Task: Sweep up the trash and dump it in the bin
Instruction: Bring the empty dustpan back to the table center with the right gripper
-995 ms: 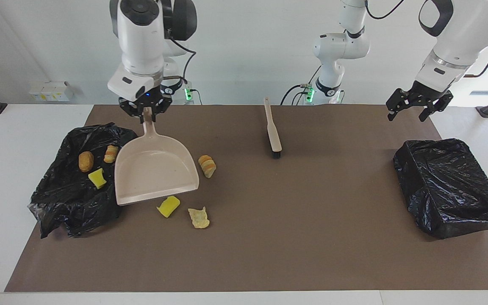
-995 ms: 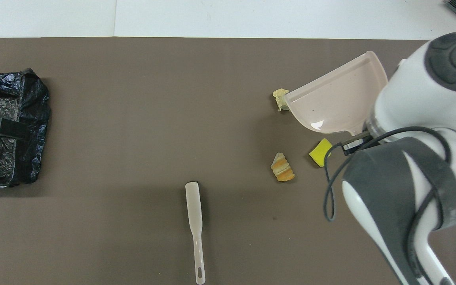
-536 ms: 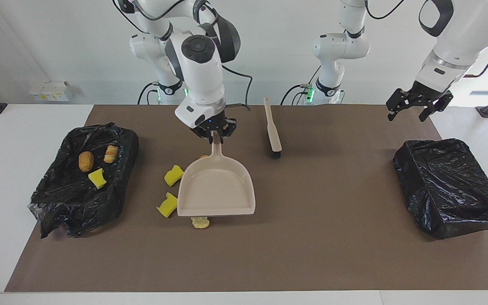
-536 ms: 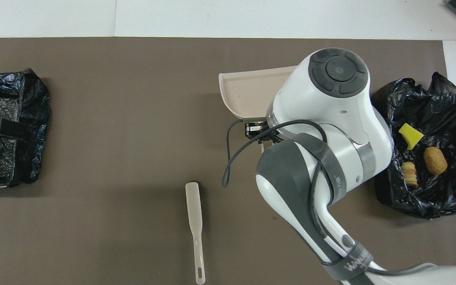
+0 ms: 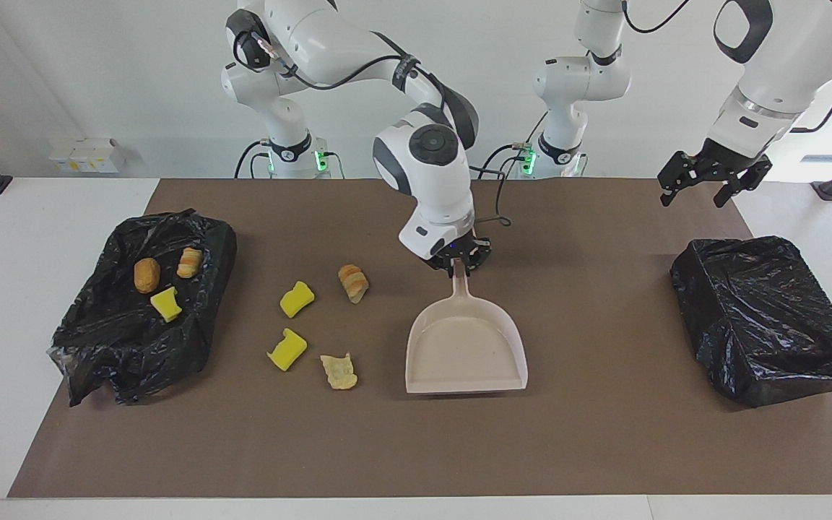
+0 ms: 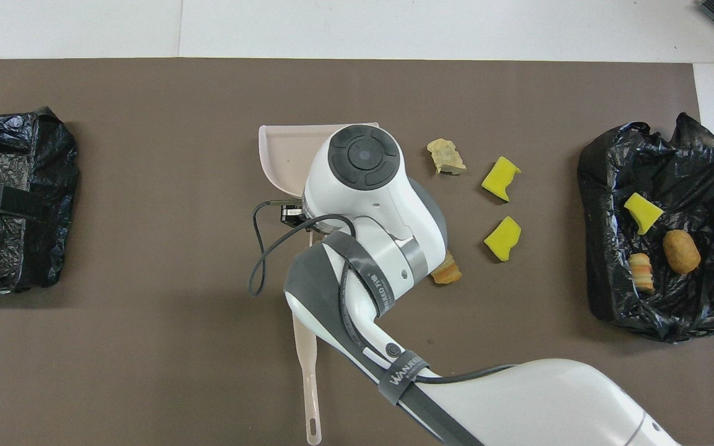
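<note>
Trash scraps (image 5: 315, 328) are lying mid-counter; the right gripper (image 5: 458, 264), jaws clamping the dustpan (image 5: 466, 350), is hiding the brush (image 6: 307, 371) head overhead. The left gripper (image 5: 705, 189) is hanging with jaws released.

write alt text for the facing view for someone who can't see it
The right gripper holds a beige dustpan by its handle at the middle of a brown mat. Four trash scraps lie beside it, three more sit in a black bin, and the open left gripper waits above a second black bin.
</note>
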